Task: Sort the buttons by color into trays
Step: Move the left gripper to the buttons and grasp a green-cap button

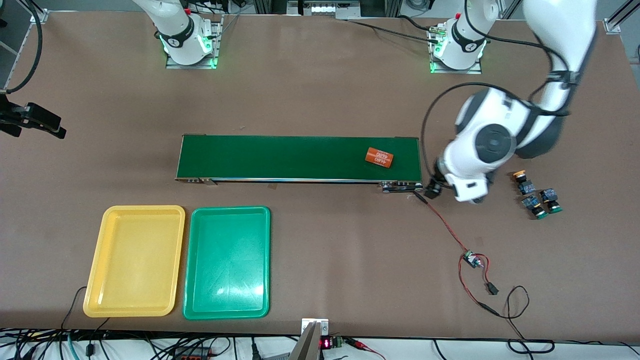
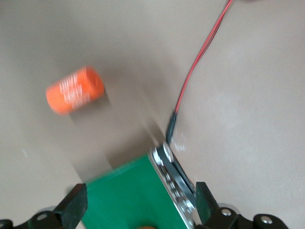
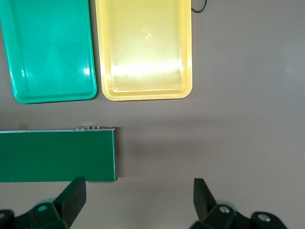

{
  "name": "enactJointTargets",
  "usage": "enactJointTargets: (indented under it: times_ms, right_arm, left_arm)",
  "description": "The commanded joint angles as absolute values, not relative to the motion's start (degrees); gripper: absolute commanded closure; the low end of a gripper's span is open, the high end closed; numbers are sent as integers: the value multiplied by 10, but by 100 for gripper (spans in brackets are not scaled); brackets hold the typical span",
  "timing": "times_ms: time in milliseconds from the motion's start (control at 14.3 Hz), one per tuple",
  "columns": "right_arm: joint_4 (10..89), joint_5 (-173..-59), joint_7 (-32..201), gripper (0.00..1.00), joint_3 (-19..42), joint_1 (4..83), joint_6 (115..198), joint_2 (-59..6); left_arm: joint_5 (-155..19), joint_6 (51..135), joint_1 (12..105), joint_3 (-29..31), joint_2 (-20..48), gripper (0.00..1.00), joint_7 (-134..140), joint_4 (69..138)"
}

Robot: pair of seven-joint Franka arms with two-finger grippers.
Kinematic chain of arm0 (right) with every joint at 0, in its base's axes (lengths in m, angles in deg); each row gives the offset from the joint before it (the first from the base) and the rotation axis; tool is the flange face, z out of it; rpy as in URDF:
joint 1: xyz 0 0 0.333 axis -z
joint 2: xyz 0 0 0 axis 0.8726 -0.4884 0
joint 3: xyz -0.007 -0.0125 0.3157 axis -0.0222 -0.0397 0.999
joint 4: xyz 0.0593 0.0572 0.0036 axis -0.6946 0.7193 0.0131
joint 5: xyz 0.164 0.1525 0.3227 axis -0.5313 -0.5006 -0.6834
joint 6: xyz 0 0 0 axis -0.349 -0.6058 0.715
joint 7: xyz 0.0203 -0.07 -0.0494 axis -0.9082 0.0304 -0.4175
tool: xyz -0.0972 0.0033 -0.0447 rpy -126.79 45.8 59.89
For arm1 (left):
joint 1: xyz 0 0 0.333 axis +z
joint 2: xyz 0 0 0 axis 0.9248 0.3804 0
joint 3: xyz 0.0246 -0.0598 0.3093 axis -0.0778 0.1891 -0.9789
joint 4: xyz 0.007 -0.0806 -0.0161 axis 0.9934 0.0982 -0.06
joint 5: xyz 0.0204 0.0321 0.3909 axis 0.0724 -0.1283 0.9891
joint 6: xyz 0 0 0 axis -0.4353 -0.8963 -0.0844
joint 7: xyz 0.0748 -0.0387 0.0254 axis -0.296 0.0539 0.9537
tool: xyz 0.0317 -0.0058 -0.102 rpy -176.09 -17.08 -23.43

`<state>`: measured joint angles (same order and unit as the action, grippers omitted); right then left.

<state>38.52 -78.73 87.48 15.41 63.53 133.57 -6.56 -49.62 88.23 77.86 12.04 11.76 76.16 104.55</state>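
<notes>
1. The left gripper [image 2: 138, 205] hangs over the conveyor belt [image 1: 300, 157] at the end toward the left arm, its fingers [image 2: 74, 204] spread wide with nothing between them.
2. An orange cylinder [image 1: 378, 157] with white print lies on the belt near that same end.
3. The buttons [image 1: 537, 195] sit clustered on the table, toward the left arm's end, well apart from the belt; one yellow cap and two green caps show, and the fourth I cannot make out.
4. The yellow tray [image 1: 134, 261] and green tray [image 1: 227, 263] lie side by side, nearer the front camera than the belt, toward the right arm's end.
5. The right gripper [image 3: 138, 202] waits above the bare table beyond the belt's other end, fingers [image 3: 71, 200] spread apart, holding nothing.
6. A red-and-black wire [image 1: 445, 225] runs from the belt to a small board [image 1: 470, 260].
</notes>
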Motion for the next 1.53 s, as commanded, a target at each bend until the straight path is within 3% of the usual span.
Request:
enactJointTargets:
  times_ms: [0, 349, 767, 1116, 1464]
  right_arm:
    - [396, -787, 879, 0, 156, 634, 1342, -56]
    - [395, -787, 879, 0, 156, 636, 1347, -58]
    - [391, -783, 877, 0, 156, 636, 1305, -52]
    - [393, -786, 879, 0, 156, 634, 1314, -53]
    - [397, -787, 879, 0, 156, 635, 1322, -56]
  left_arm:
    - [-480, 868, 841, 122, 121, 0, 565, 1039]
    - [-333, 888, 916, 123, 142, 0, 382, 1037]
    - [-303, 1017, 1046, 124, 226, 0, 166, 1042]
    - [-304, 1053, 1089, 124, 278, 29, 98, 1047]
    - [-305, 1054, 1091, 124, 296, 32, 100, 1051]
